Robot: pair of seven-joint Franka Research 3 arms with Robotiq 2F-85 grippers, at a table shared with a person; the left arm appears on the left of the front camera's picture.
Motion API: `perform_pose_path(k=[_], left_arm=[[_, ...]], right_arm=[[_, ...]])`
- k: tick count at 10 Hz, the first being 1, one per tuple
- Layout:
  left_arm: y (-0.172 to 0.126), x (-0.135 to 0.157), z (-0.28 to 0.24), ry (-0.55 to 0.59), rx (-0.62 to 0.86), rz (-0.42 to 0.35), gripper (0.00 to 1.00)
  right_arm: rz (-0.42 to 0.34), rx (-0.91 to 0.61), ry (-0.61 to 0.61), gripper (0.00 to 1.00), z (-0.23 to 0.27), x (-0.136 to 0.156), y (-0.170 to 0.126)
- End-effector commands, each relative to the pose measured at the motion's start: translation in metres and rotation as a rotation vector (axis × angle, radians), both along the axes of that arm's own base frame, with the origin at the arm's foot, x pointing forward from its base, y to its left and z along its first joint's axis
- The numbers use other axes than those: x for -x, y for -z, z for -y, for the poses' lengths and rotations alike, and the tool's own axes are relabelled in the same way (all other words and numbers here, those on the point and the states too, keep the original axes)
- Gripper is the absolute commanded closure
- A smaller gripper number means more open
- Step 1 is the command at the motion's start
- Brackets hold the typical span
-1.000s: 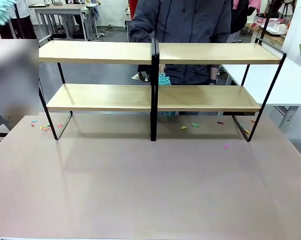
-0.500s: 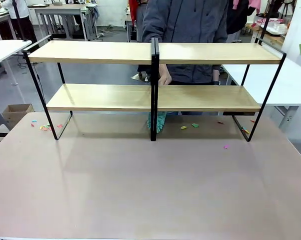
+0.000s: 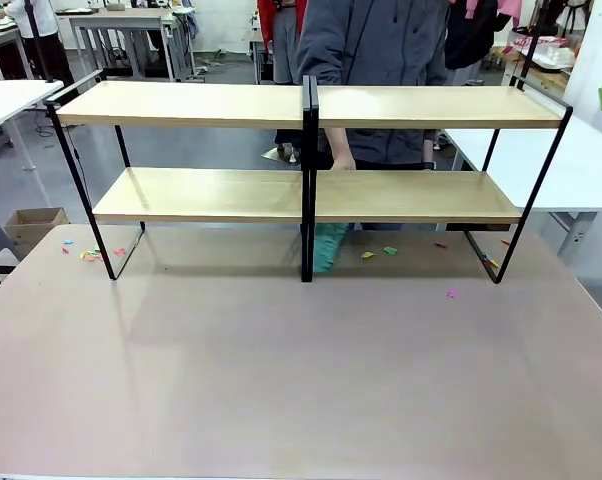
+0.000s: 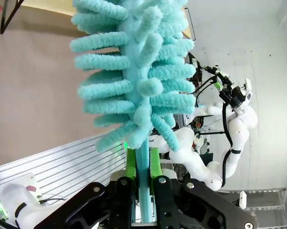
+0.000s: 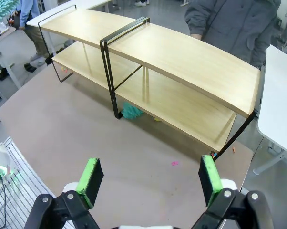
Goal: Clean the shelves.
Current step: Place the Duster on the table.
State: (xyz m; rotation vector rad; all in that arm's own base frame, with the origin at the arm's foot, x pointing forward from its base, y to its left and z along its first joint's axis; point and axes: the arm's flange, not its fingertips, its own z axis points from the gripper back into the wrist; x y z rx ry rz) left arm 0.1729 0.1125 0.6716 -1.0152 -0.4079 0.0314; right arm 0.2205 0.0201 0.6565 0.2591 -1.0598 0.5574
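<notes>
The left gripper (image 4: 138,167) clamps a duster (image 4: 134,71), the right gripper (image 5: 148,183) gapes; scraps (image 3: 376,252) remain under the shelves (image 3: 311,105).

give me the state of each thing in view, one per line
left end effector: shut on the duster handle
duster: held out ahead in the left end effector, off the table
right end effector: open, holding nothing
shelves: standing on the table, boards bare
second duster: in the person's hand, down under the lower board
paper scraps: scattered on the table under and near the shelves
</notes>
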Motion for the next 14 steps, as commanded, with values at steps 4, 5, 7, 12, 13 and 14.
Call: perform_pose_path(k=[4,5,7,12,13,14], left_arm=[[0.0,0.0,0.0,-0.001,0.0,0.0,0.88],[-0.008,-0.03,0.023,0.482,-0.163,-0.019,0.88],[-0.003,-0.047,0.047,0.941,-0.308,-0.029,0.88],[0.103,-0.125,0.116,1.298,-0.392,-0.103,0.88],[0.14,-0.149,0.13,1.27,-0.389,-0.116,0.88],[0.17,-0.173,0.139,1.126,-0.334,-0.122,0.88]], right_arm=[[0.0,0.0,0.0,0.0,0.0,0.0,0.0],[-0.035,-0.046,-0.048,0.0,-0.002,0.006,-0.02],[-0.311,-0.25,-0.168,0.0,-0.006,-0.012,0.006],[-0.828,-0.581,-0.018,0.0,0.006,-0.068,0.12],[-0.882,-0.589,0.014,0.0,0.017,-0.071,0.138],[-0.93,-0.507,0.08,0.0,0.025,-0.067,0.156]])
